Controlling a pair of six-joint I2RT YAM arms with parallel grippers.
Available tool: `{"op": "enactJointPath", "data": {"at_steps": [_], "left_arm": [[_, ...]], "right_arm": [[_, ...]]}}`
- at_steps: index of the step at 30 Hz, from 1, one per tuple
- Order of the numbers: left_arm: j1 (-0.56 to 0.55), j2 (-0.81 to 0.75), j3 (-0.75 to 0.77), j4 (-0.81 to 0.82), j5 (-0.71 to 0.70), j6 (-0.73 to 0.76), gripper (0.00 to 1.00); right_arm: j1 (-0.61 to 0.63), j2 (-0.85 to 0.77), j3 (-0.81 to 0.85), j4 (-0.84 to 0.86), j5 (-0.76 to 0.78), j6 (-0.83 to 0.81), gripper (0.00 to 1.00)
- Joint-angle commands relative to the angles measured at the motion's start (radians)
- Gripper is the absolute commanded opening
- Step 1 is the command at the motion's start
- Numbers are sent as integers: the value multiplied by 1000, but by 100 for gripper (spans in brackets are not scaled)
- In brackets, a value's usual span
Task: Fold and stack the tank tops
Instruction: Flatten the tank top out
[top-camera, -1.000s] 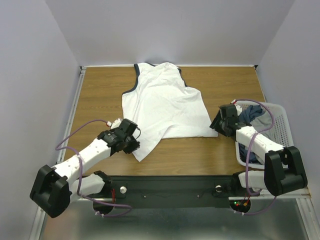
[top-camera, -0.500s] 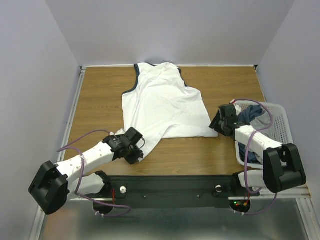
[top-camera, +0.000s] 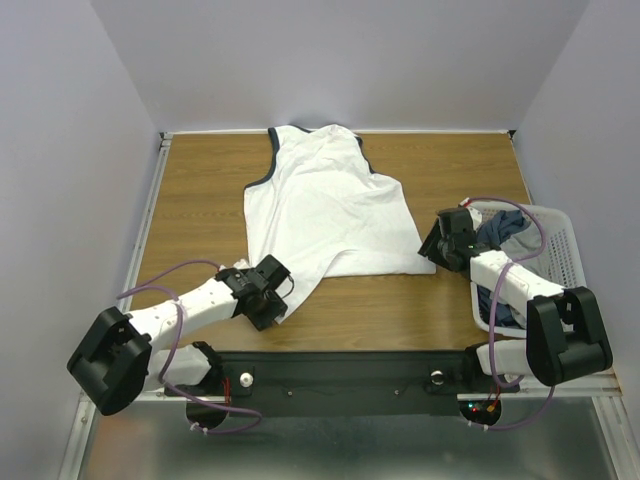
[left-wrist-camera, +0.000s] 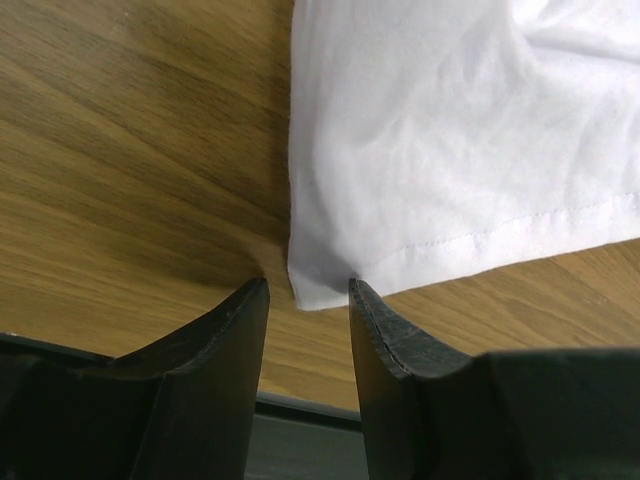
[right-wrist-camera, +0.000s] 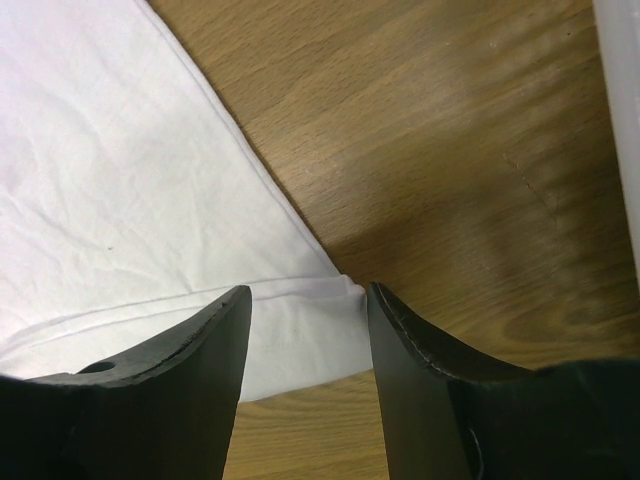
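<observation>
A white tank top (top-camera: 325, 210) with navy-edged neck and armholes lies flat on the wooden table, neck to the far side. My left gripper (top-camera: 277, 301) is open at its near-left hem corner. In the left wrist view the corner of the top (left-wrist-camera: 430, 150) lies just ahead of the gap of the left gripper (left-wrist-camera: 308, 290). My right gripper (top-camera: 431, 252) is open at the near-right hem corner. In the right wrist view the right gripper (right-wrist-camera: 308, 295) straddles the hem of the top (right-wrist-camera: 120, 200). Dark blue and grey tops (top-camera: 503, 230) lie in the basket.
A white mesh basket (top-camera: 565, 240) stands at the table's right edge, beside the right arm. The table's near edge with a black rail (top-camera: 340, 375) runs just behind the left gripper; it also shows in the left wrist view (left-wrist-camera: 300, 405). Grey walls enclose the table.
My left gripper has moved toward the near edge, down to the near-left hem corner. The right gripper and the tank top have stayed in place.
</observation>
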Motion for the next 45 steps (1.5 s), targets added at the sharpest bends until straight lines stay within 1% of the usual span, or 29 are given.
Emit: {"op": "enactJointPath", "data": {"at_steps": [1,4,6,7,8,9,10,11,12,15,19,22,26,30,38,41,45], "left_arm": [[13,42,17,23,-47,12,49],[28,56,6,47,-42,32,45],[56,59,15,50,-50,58,34],[70,57,22,50,-62,75,25],[88,59,31,49,-68,116,20],[137,54,52,46,-74,140,15],[163,50,64,37,-86,161,4],[197,48,77,32,-91,186,0],[252,39,101,30,-106,239,0],[347,22,162,-6,-170,324,0],[413,16,198,10,-181,399,0],[442,17,212,17,-209,447,0],[470,-15,201,46,-214,516,0],[476,-93,178,99,-182,562,0],[478,-95,181,104,-155,571,0],[478,-124,166,110,-166,556,0],[478,-189,135,132,-204,527,0]], "right_arm": [[2,-10,43,43,13,-15,56],[2,-9,43,45,16,-15,56],[2,2,46,46,16,-11,56],[2,7,49,46,16,-11,57],[1,11,52,46,16,-11,57],[2,17,55,46,18,-11,57],[2,28,58,48,18,-11,57],[1,33,63,48,18,-8,57],[2,36,69,49,16,-7,57],[1,48,75,52,12,-4,57],[1,47,61,52,-4,-3,57],[1,25,37,54,-11,2,56],[2,5,9,54,-26,9,57],[2,-16,-25,54,-82,22,56],[2,-113,-85,52,-146,28,56],[1,-134,-109,52,-195,32,56],[2,-170,-140,51,-203,45,52]]}}
